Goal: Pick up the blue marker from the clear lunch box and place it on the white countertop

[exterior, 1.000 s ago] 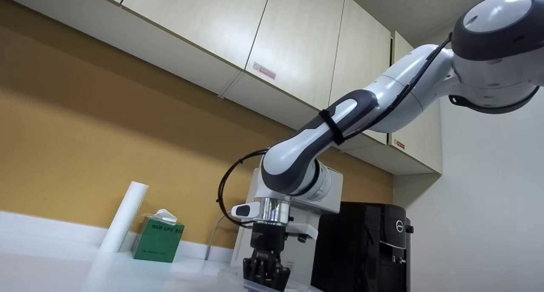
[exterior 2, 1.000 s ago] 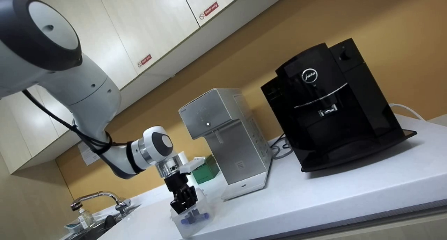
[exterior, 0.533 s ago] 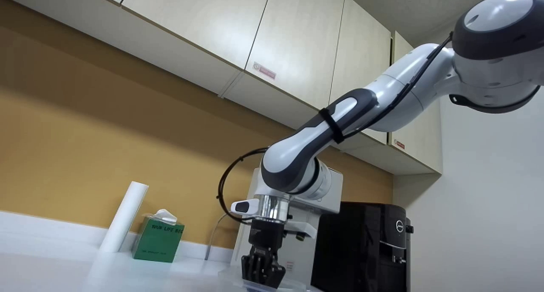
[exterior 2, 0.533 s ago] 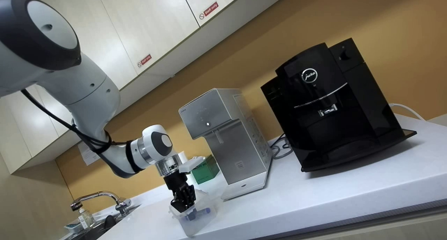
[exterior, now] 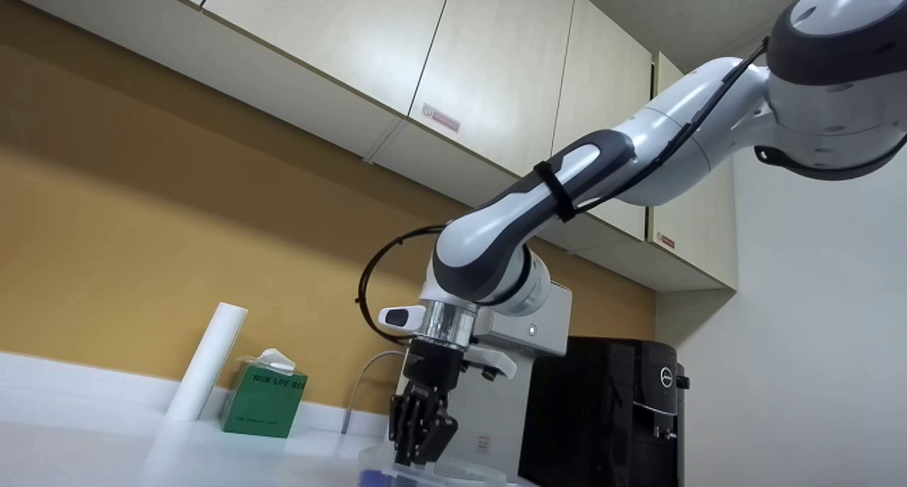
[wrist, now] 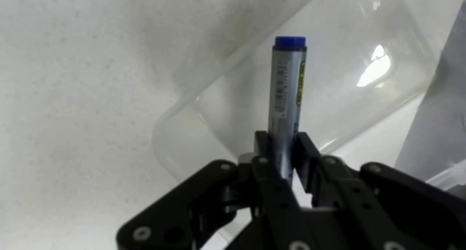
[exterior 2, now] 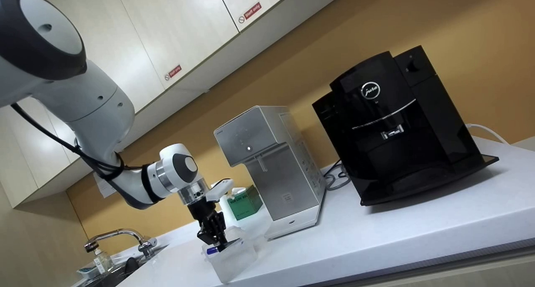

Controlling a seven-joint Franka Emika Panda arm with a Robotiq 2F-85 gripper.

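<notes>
Looking down through the wrist view, we see the gripper [wrist: 284, 148] drawn in to the width of the blue marker [wrist: 287, 90], pinching its silver barrel between two black fingers, with one blue end pointing away from them. The marker hangs over the floor of the clear lunch box [exterior 2: 232, 265], about level with the rim in an exterior view; whether all of it clears that rim we cannot tell. The box stands on the white countertop [exterior 2: 376, 232], left of the grey water dispenser [exterior 2: 276, 174] and the black coffee machine [exterior 2: 401, 153].
</notes>
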